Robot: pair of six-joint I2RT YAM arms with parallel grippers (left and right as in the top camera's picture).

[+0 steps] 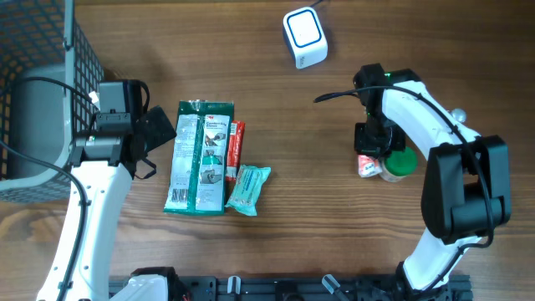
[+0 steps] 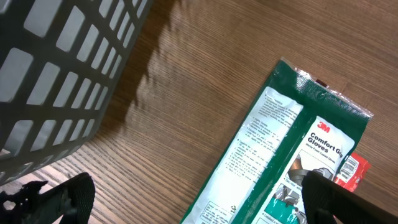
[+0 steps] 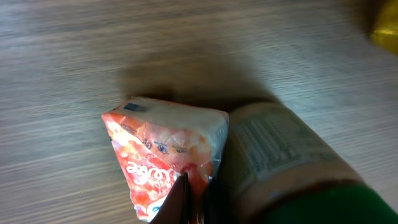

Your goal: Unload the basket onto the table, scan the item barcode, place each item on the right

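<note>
In the right wrist view my right gripper (image 3: 193, 200) is shut on the edge of an orange-red snack packet (image 3: 158, 146), which is held above the wooden table against a bottle (image 3: 280, 155) with a green cap. From overhead, that gripper (image 1: 374, 155) sits over the packet (image 1: 367, 166) at the right. The white barcode scanner (image 1: 304, 37) stands at the back, apart from it. My left gripper (image 1: 157, 144) is open beside a green and white gloves package (image 1: 199, 156). Its fingers (image 2: 62, 200) hang in the air just left of the package and hold nothing.
A grey wire basket (image 1: 42, 75) fills the far left, close behind the left arm. A red flat pack (image 1: 236, 149) and a teal packet (image 1: 248, 189) lie against the gloves package. The green-capped bottle (image 1: 398, 165) touches the held packet.
</note>
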